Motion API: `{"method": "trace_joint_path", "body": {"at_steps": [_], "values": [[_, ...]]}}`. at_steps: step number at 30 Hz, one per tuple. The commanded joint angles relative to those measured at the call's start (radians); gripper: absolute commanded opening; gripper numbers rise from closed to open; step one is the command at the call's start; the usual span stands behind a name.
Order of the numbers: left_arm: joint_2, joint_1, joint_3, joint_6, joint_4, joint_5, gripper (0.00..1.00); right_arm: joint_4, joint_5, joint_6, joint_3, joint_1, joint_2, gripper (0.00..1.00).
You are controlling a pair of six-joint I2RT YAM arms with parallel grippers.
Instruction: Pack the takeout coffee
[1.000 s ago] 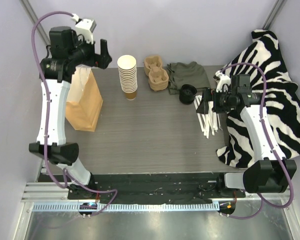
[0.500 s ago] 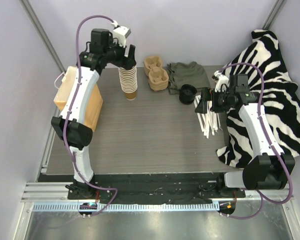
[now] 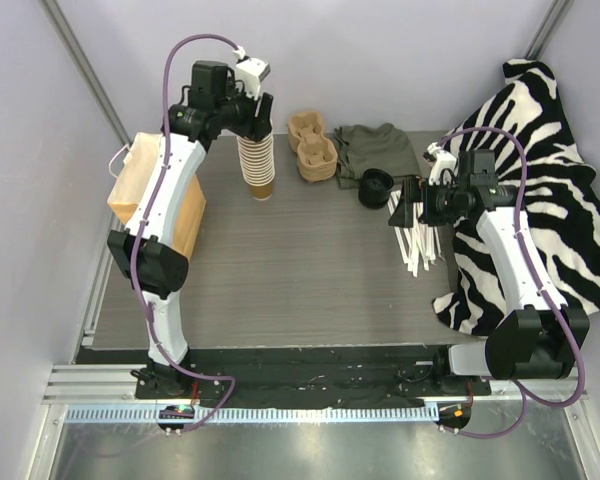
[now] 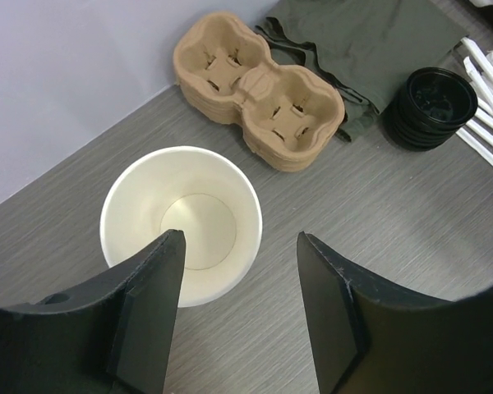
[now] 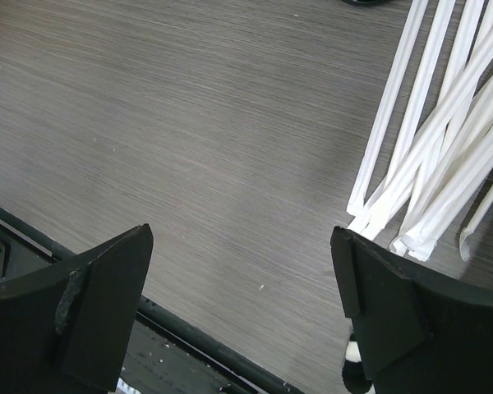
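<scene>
The left gripper (image 4: pixel 240 240) hangs over the cup stack (image 3: pixel 258 160), jaws apart astride the top rim; whether a finger touches it I cannot tell. The right gripper (image 5: pixel 242 238) gapes wide beside the straws (image 5: pixel 427 156). Where the takeout coffee stands, I cannot make out.

Left arm extended far, left end effector (image 3: pixel 258 112) aimed downward, jaws parted; right arm bent, right end effector (image 3: pixel 404 210) low, jaws spread wide.
</scene>
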Motion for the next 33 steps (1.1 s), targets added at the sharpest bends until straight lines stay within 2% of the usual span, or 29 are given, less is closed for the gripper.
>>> {"method": "trace_joint_path", "body": {"at_steps": [1,5,23,26,27,30,33], "values": [[0.017,-0.009,-0.014,0.022,0.03,-0.018,0.6,0.039,-0.018,0.012,-0.014,0.005,-0.006,1.0],[0.025,-0.013,-0.013,0.022,0.024,-0.016,0.56,0.047,-0.018,0.012,-0.028,0.005,-0.011,1.0],[0.043,-0.014,-0.014,0.031,0.012,-0.008,0.28,0.051,-0.017,0.018,-0.031,0.005,-0.005,1.0],[0.042,-0.016,-0.01,0.037,0.012,-0.01,0.2,0.051,-0.018,0.021,-0.028,0.005,-0.002,1.0],[0.039,-0.014,-0.01,0.037,0.013,-0.01,0.13,0.053,-0.018,0.021,-0.027,0.005,0.0,1.0],[0.031,-0.014,-0.01,0.043,0.013,-0.01,0.03,0.053,-0.017,0.026,-0.023,0.005,0.003,0.99],[0.019,-0.014,-0.008,0.055,0.019,-0.013,0.0,0.054,-0.02,0.027,-0.022,0.005,0.004,1.0]]}}
